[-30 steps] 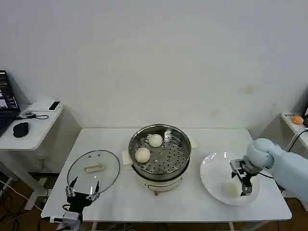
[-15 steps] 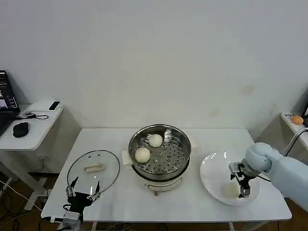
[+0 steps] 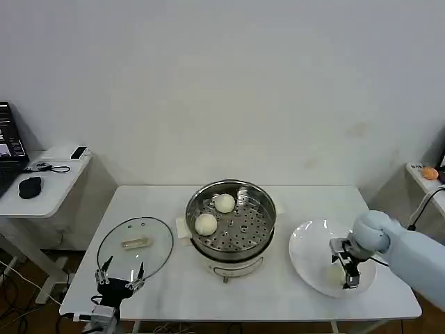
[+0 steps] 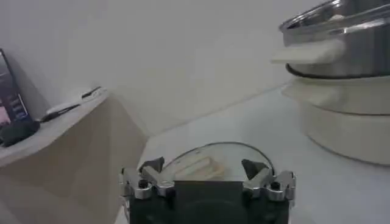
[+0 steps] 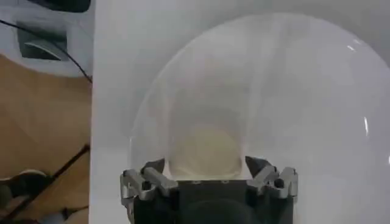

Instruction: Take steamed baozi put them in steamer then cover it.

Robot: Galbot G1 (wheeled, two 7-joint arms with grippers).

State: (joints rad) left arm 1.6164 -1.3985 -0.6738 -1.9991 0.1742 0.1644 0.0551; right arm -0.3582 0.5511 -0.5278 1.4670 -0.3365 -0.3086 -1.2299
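Note:
The steel steamer [image 3: 229, 252] stands mid-table with two cream-white baozi [image 3: 224, 203] [image 3: 206, 224] on its perforated tray. On the white plate [image 3: 309, 243] to the right lies another baozi [image 3: 334, 274]. My right gripper [image 3: 348, 268] is down over it. In the right wrist view that baozi [image 5: 206, 149] sits between the open fingers of the right gripper [image 5: 206, 165], with a small gap on each side. My left gripper [image 3: 119, 282] rests open at the table's front left, just in front of the glass lid [image 3: 135, 243].
In the left wrist view the open left gripper [image 4: 203, 167] faces the glass lid [image 4: 213, 159], with the steamer [image 4: 359, 61] beyond. A side desk [image 3: 42, 184] stands left of the table, and a shelf with an orange object [image 3: 430, 172] at the right.
My right gripper has sunk a little lower and nearer the plate's front, closing in around the baozi. The left arm has not moved.

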